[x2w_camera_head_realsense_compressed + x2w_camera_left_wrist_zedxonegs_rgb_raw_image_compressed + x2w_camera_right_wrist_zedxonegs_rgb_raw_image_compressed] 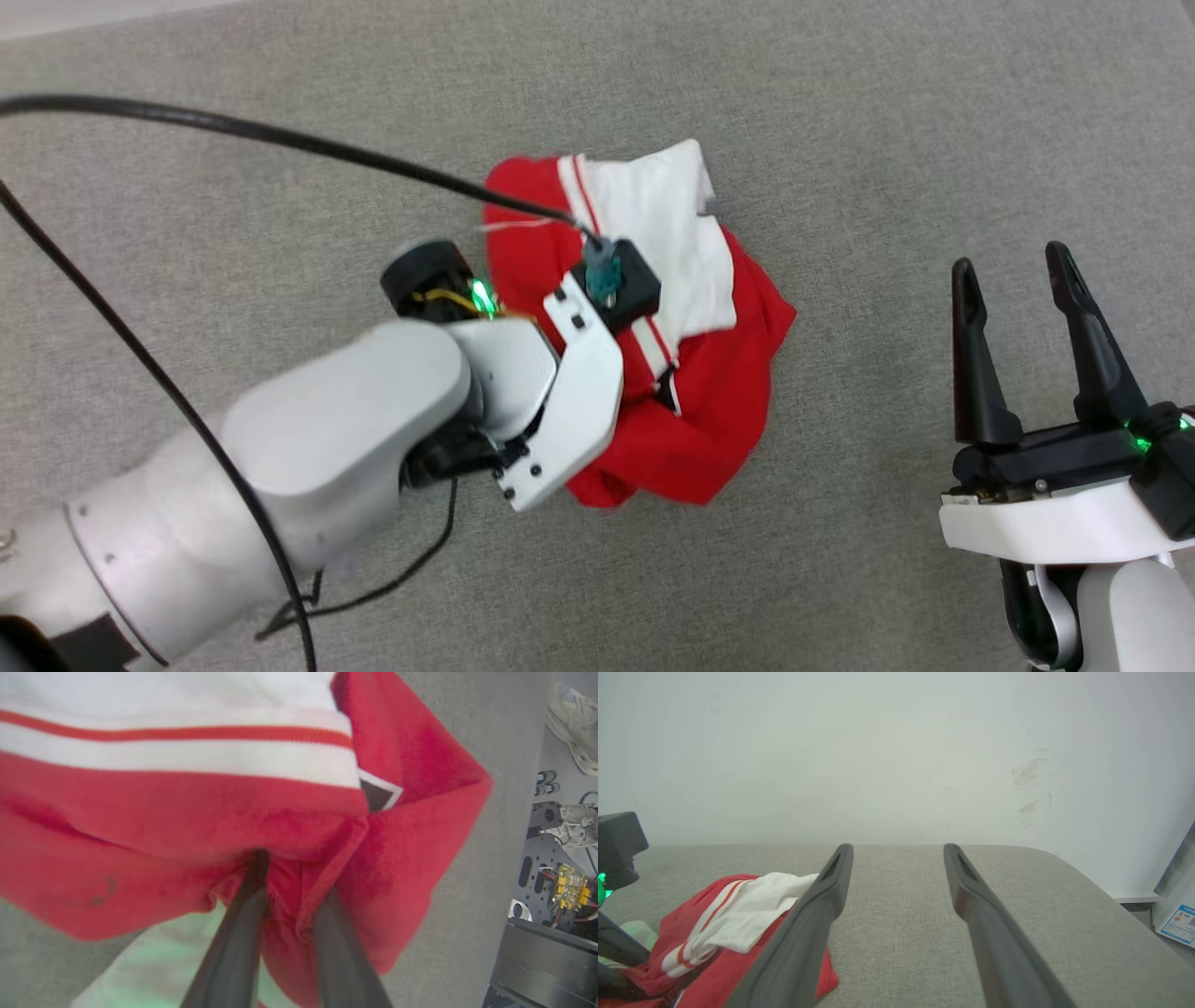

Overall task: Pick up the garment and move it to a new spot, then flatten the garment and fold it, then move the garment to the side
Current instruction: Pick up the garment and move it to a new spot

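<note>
Crumpled red-and-white garment point(709, 411) on grey fabric surface point(887, 140); left jaws pinch a red fold, opening to let it go, while right jaws hang wide open, empty.

**Inspector:** Supporting surface?

**Assistant:** A flat pad point(887, 140) covered in grey woven fabric. The weave is even, and the right wrist view shows the far right corner rounded.

**Inspector:** What lies on it?

**Assistant:** One garment point(709, 411), red with a white sleeve and red-and-white striped trim, bunched in a crumpled heap near the middle. Its folds overlap, and one fold shows a small black patch of print edged in white.

**Inspector:** State of the cover?

**Assistant:** Grey cloth shows on every side of the heap, lying smooth and taut
</note>
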### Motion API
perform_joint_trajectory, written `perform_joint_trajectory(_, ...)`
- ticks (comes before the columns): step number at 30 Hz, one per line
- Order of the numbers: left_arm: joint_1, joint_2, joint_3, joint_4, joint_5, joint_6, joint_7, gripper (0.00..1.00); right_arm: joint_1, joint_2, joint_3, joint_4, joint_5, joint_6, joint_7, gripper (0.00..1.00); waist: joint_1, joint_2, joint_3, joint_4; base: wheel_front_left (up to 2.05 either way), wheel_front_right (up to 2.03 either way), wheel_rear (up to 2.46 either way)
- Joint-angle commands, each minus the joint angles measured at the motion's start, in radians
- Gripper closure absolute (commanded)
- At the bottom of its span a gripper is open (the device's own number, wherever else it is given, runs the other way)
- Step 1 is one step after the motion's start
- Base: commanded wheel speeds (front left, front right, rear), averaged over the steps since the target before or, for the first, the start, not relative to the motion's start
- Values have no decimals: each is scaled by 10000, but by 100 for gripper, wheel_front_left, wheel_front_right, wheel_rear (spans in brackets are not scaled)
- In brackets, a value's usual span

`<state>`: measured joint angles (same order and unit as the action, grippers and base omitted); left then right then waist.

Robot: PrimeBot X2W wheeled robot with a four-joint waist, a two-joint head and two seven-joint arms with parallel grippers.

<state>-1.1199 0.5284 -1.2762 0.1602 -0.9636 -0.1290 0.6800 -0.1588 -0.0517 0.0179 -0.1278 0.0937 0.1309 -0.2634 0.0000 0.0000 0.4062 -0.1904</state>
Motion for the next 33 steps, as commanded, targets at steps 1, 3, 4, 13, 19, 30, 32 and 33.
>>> perform_joint_trajectory(1, 215, -51, -43, 93, -16, 1, -82, 100, -131, 25, -28, 24, 78, -3, -21, 0, 0, 0, 21, -15, 0, 0, 0)
perform_joint_trajectory(3, 355, -150, -49, 230, 70, 1, -301, 100, -112, 25, -76, 51, 66, -3, -21, 0, 0, 0, 2, 3, 0, 0, 0)
perform_joint_trajectory(4, 402, -212, -57, 283, 107, 1, -464, 100, -79, 24, -111, 68, 48, -5, -21, 0, 0, 0, -37, 35, 0, 0, 0)
perform_joint_trajectory(13, 68, -380, 477, 654, 661, 109, -3325, 0, 275, 22, -176, 204, -139, -3, -21, 0, 0, 0, -851, 482, 0, 0, 0)
perform_joint_trajectory(19, 715, -63, 1314, 480, 1164, 1190, -5606, 0, 546, 22, -274, 254, -292, -3, -21, 0, 0, 0, -1423, 922, 0, 0, 0)
perform_joint_trajectory(30, 3280, 610, 2741, 291, 1817, 4141, -9266, 0, 1078, 23, -297, 342, -498, -5, -21, 0, 0, 0, -2260, 1568, 0, 0, 0)
perform_joint_trajectory(32, 3916, 623, 3212, 173, 1889, 4650, -9410, 0, 1145, 21, -319, 352, -534, -3, -21, 0, 0, 0, -2364, 1666, 0, 0, 0)
perform_joint_trajectory(33, 4227, 613, 3511, 47, 1969, 4881, -9448, 0, 1198, 21, -313, 360, -542, -3, -21, 0, 0, 0, -2410, 1711, 0, 0, 0)
